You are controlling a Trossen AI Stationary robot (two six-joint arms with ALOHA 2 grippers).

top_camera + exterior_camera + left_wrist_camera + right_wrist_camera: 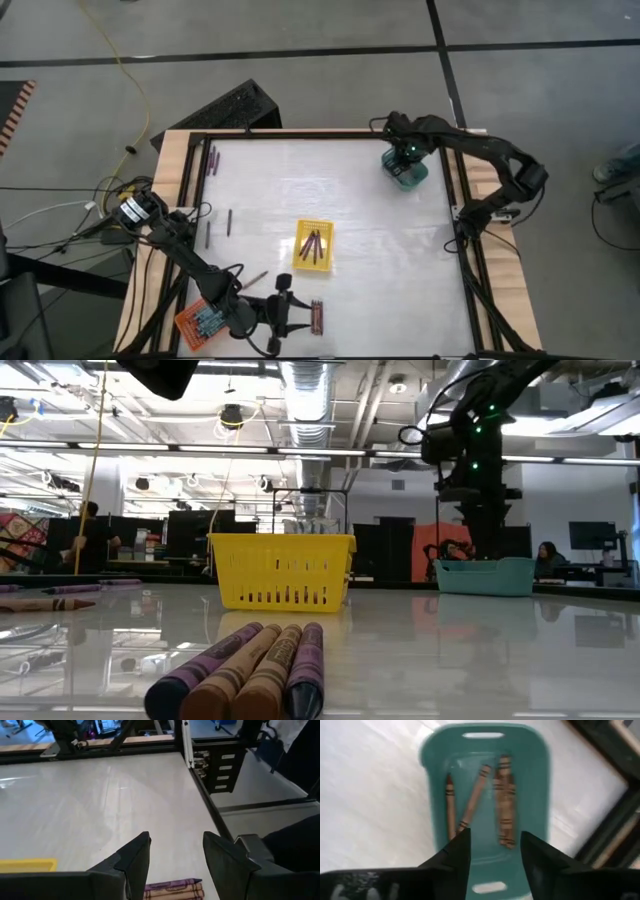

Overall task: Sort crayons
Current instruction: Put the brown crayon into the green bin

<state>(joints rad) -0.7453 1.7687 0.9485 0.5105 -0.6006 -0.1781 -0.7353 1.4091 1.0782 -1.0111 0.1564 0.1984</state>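
Crayons (245, 675) lie cropped at the low view's edge; both arms' jaws stand spread, empty.

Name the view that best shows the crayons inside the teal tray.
Right wrist view: brown crayons lie plainly in the teal tray. High view shows the tray under the right gripper; low view shows only its wall.

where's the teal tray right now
The teal tray sits at the table's far right corner in the high view, directly under the right gripper, whose fingers stand open above it. The right wrist view shows brownish crayons lying inside.
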